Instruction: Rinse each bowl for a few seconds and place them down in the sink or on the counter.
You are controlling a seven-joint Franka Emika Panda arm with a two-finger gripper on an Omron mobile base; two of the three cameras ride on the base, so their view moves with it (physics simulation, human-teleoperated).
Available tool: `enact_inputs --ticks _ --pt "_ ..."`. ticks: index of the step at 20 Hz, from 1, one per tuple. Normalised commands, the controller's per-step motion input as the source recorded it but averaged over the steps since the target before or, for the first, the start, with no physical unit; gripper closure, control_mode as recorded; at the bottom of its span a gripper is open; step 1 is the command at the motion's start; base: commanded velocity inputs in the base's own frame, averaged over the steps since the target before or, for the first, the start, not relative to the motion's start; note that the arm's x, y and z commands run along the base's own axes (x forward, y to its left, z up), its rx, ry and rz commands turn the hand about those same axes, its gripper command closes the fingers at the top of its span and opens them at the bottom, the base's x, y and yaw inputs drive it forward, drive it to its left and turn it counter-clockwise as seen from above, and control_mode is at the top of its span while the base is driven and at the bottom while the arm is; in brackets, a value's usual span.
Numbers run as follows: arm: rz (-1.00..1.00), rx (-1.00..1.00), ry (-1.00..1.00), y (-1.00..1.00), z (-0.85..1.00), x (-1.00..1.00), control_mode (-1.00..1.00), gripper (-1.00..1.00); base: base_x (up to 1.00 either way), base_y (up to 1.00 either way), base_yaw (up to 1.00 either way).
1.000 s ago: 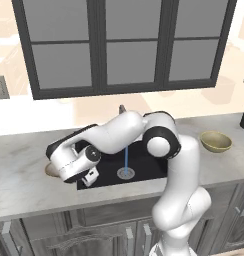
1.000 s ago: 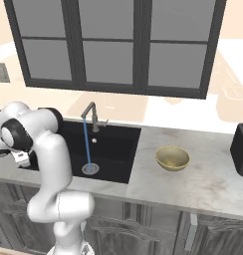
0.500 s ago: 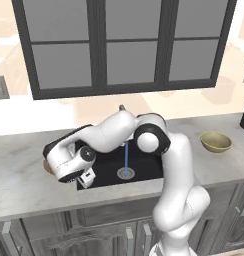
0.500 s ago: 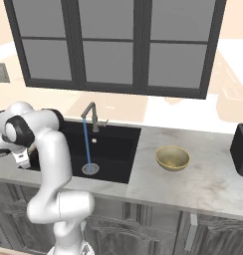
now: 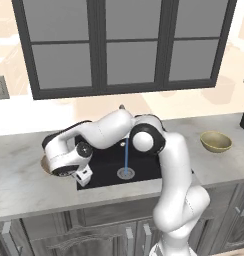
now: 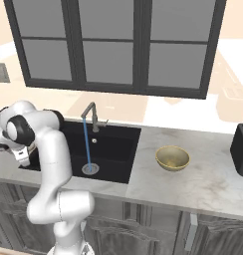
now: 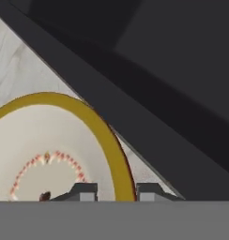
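Note:
The shallow bowl (image 7: pixel 50 154), tan-orange rim and cream inside, rests on the counter (image 5: pixel 24 185) just left of the black sink (image 5: pixel 106 162). A sliver of this bowl (image 5: pixel 44 162) peeks out beside the hand in the left base view. My gripper (image 7: pixel 117 191) straddles its rim, one fingertip inside the bowl and one outside, with a small gap on the inner side. In the left base view the gripper (image 5: pixel 83 177) hangs low at the sink's left edge. The deeper olive-yellow bowl (image 5: pixel 216 141) (image 6: pixel 172 158) stands on the counter right of the sink, far from the hand.
A thin blue stream of water (image 6: pixel 86 144) runs from the grey faucet (image 6: pixel 91 114) onto the drain (image 5: pixel 125 173). A black appliance (image 6: pixel 241 149) stands at the counter's far right. My arm arches across the sink's left half.
The arm has swung a little further left and the hand has risen slightly. The jaws have parted around the shallow bowl's rim. The shallow bowl has shifted a little left; the olive-yellow bowl and the water stream are unchanged.

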Motion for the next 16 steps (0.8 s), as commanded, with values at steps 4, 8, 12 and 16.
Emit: enact_inputs --ticks 4,8,12,16 --pt "0.0 -0.04 0.0 0.08 0.14 0.0 -1.0 -1.0 0.0 0.0 0.0" --pt "0.0 -0.02 -0.01 0.02 0.08 -0.08 -1.0 -1.0 0.0 0.0 0.0" --pt "0.01 -0.02 -0.03 0.03 0.05 -0.17 -1.0 -1.0 0.0 0.0 0.0" --pt "0.0 -0.07 -0.12 0.04 0.07 -0.29 -1.0 -1.0 0.0 0.0 0.0"
